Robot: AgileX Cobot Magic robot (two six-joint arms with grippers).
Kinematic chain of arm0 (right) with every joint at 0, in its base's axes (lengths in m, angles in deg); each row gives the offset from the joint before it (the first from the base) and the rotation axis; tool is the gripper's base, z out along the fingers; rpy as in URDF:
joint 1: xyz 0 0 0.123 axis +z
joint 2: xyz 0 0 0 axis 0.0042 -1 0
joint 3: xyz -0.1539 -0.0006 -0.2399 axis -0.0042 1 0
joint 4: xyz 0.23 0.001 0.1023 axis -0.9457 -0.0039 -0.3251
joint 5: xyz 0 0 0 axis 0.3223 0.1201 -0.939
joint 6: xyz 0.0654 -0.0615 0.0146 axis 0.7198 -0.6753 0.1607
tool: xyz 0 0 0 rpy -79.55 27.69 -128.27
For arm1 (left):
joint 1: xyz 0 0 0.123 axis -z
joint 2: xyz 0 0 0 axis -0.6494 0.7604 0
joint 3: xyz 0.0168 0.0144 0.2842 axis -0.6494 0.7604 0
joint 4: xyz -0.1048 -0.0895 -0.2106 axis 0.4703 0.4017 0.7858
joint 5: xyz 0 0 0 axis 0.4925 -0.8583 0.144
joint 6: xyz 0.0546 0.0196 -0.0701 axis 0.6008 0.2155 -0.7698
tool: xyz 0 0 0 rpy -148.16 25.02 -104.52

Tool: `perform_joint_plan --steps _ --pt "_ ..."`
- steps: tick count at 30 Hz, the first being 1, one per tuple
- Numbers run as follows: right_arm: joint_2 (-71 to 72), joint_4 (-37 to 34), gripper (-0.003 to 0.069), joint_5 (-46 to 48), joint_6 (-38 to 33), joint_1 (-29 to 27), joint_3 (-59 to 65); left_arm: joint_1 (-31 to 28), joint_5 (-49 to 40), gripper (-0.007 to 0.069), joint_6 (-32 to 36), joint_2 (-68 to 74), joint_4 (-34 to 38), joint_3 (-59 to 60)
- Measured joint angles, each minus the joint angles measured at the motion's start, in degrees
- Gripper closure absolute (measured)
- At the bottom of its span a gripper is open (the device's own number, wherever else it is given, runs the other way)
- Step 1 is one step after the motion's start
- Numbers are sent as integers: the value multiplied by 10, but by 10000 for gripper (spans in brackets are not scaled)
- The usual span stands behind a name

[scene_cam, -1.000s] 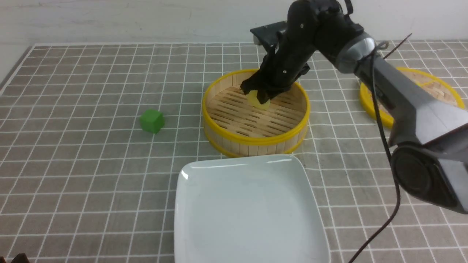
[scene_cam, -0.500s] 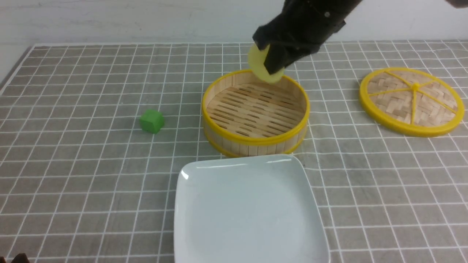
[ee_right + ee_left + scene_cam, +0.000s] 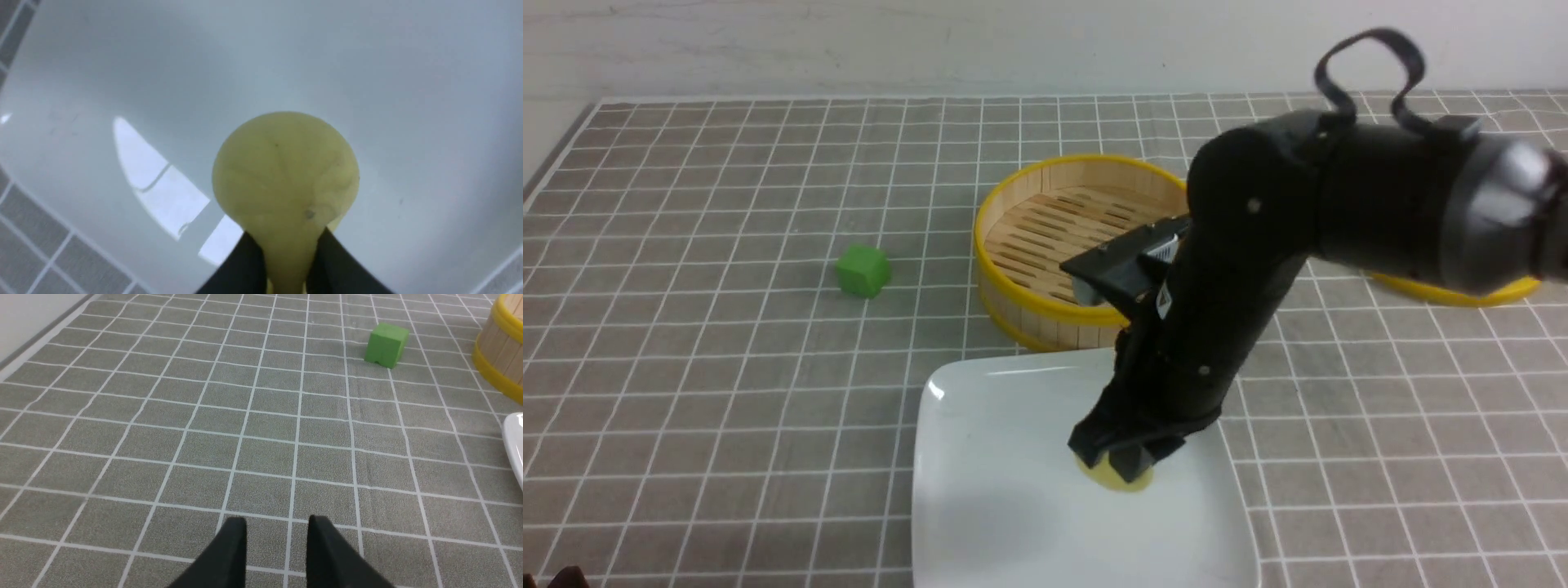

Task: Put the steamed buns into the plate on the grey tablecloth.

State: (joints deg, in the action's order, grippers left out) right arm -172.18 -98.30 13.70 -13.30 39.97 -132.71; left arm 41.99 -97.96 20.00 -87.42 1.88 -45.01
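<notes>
The pale-yellow steamed bun (image 3: 1112, 479) is pinched between my right gripper's (image 3: 1123, 467) fingers, low over the white square plate (image 3: 996, 506), right of its middle. I cannot tell if it rests on the surface. In the right wrist view the bun (image 3: 286, 171) bulges out past the shut gripper (image 3: 286, 241), with the plate (image 3: 367, 61) behind it. The plate lies on the grey tablecloth (image 3: 727, 392). My left gripper (image 3: 278, 526) shows in the left wrist view, and its tip at the front view's bottom left corner, slightly open and empty above the cloth, left of the plate's edge (image 3: 515, 445).
The bamboo steamer basket (image 3: 1021, 294) stands empty just behind the plate and shows in the left wrist view (image 3: 496, 363). A green cube (image 3: 863, 270) sits left of it, also in the left wrist view (image 3: 386, 344). The woven lid (image 3: 1462, 296) lies at the right, mostly hidden by my right arm.
My right gripper lifted the bun out of the steamer basket, carried it toward the near side and lowered it onto the plate area. The basket is now empty.
</notes>
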Motion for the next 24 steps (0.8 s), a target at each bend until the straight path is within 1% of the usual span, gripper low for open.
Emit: perform_joint_plan --steps 3,4,6,8,11,12,15,16,17,18,20,21,23,24 --pt "-24 2 354 -21 9 0 1 0 0 384 0 0 0 0" --pt "-29 2 301 -22 10 0 1 0 0 384 0 0 0 0" --pt "-35 3 228 -13 12 0 1 0 0 384 0 0 0 0" --pt "-35 3 190 14 14 0 -11 0 0 384 0 0 0 0" --pt "-30 5 194 71 15 -1 -44 0 0 384 0 0 0 0" --pt "-26 13 217 103 15 -1 -63 0 0 384 0 0 0 0" --pt "-10 33 293 119 14 -1 -94 0 0 384 0 0 0 0" --pt "11 47 370 120 14 -1 -103 0 0 384 0 0 0 0" --pt "14 51 380 121 14 -1 -103 0 0 384 0 0 0 0" --pt "38 62 468 124 21 -2 -101 0 0 384 0 0 0 0" --pt "90 73 586 130 32 -5 -81 0 0 384 0 0 0 0" --pt "105 74 624 130 37 -5 -72 0 0 384 0 0 0 0" --pt "154 76 665 130 43 -5 -36 0 0 384 0 0 0 0" --pt "183 76 672 132 50 -5 -12 0 0 384 0 0 0 0"
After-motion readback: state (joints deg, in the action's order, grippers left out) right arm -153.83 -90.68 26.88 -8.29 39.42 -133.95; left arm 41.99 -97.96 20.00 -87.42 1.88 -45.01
